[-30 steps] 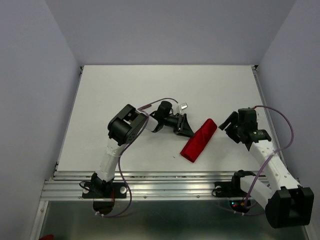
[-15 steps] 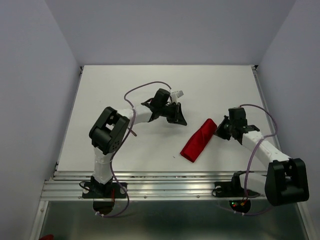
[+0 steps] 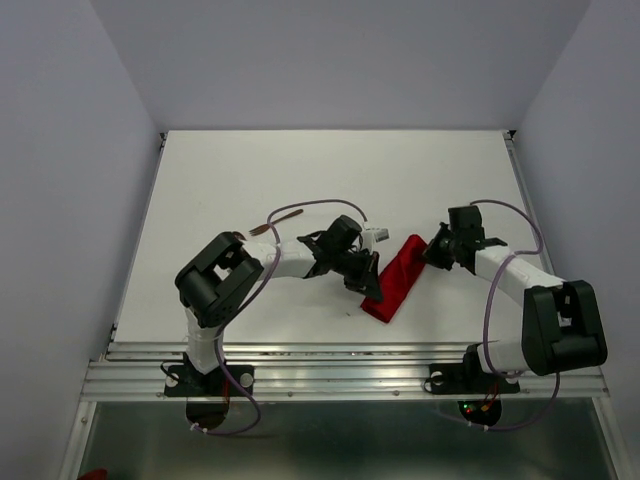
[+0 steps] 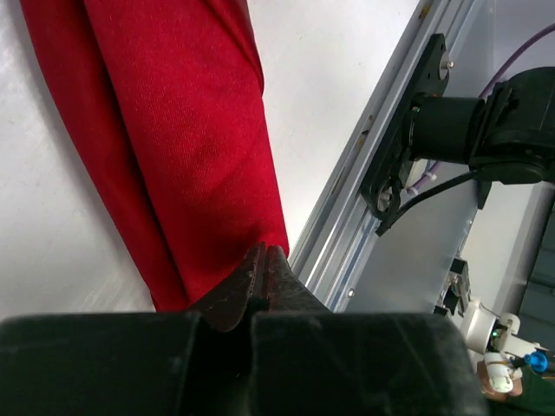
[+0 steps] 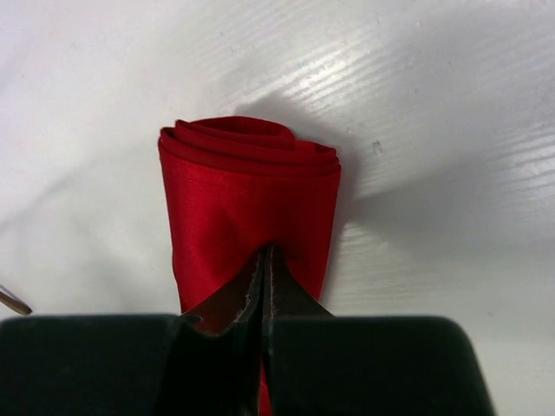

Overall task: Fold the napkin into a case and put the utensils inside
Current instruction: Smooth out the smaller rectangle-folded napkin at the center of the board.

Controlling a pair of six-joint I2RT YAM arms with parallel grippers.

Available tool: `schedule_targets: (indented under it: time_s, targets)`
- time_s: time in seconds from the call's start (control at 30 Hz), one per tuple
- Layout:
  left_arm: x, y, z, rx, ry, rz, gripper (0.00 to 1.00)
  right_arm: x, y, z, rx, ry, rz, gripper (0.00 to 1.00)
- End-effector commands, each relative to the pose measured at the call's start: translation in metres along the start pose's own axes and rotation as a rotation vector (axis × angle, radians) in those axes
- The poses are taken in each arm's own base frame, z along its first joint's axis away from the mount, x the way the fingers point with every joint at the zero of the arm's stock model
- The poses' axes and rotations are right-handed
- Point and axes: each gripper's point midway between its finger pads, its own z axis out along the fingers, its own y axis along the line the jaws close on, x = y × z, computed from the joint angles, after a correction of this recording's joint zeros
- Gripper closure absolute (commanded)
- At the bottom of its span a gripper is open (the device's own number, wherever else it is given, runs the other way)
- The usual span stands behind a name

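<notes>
Pinching the folded red napkin case (image 3: 398,278) at both ends: left gripper (image 3: 372,290) closed tight on cloth at the near end, right gripper (image 3: 430,250) closed tight on the far, layered end, each seemingly nipping only a thin fold. Lying slantwise on the white table (image 3: 300,170) between the two arms, toward the front edge. Looks light, limp and slightly slick, apt to sag or unfold if raised by one point; best taken through all layers at the end edges.
</notes>
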Motion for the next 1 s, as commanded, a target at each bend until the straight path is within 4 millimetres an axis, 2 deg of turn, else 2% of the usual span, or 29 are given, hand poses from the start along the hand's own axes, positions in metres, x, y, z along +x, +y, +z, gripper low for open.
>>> schedule_targets:
  time_s: [0.0, 0.17, 0.43, 0.6, 0.7, 0.8, 0.97]
  targets:
    - [-0.004, -0.022, -0.010, 0.065, -0.029, 0.054, 1.00, -0.025, 0.026, -0.001, -0.060, -0.068, 0.002, 0.99]
    - [-0.001, -0.008, -0.007, 0.019, -0.022, 0.042, 1.00, -0.028, 0.025, 0.008, -0.046, -0.067, 0.022, 0.99]
    - [-0.005, 0.040, 0.000, -0.136, -0.013, 0.028, 1.00, -0.017, 0.015, 0.030, -0.003, -0.024, 0.020, 0.99]
    - [-0.006, 0.065, -0.001, -0.216, -0.011, 0.010, 1.00, -0.023, 0.014, 0.023, 0.007, -0.051, 0.008, 0.99]
    - [-0.014, 0.059, -0.008, -0.226, -0.039, 0.028, 1.00, -0.031, 0.021, 0.011, -0.017, -0.094, 0.006, 0.99]
    - [-0.032, 0.032, -0.025, -0.195, -0.106, 0.064, 1.00, -0.036, 0.029, 0.000, -0.045, -0.113, 0.002, 0.99]
    - [-0.036, 0.000, -0.038, -0.145, -0.141, 0.088, 1.00, -0.036, 0.042, -0.007, -0.072, -0.119, -0.014, 0.99]
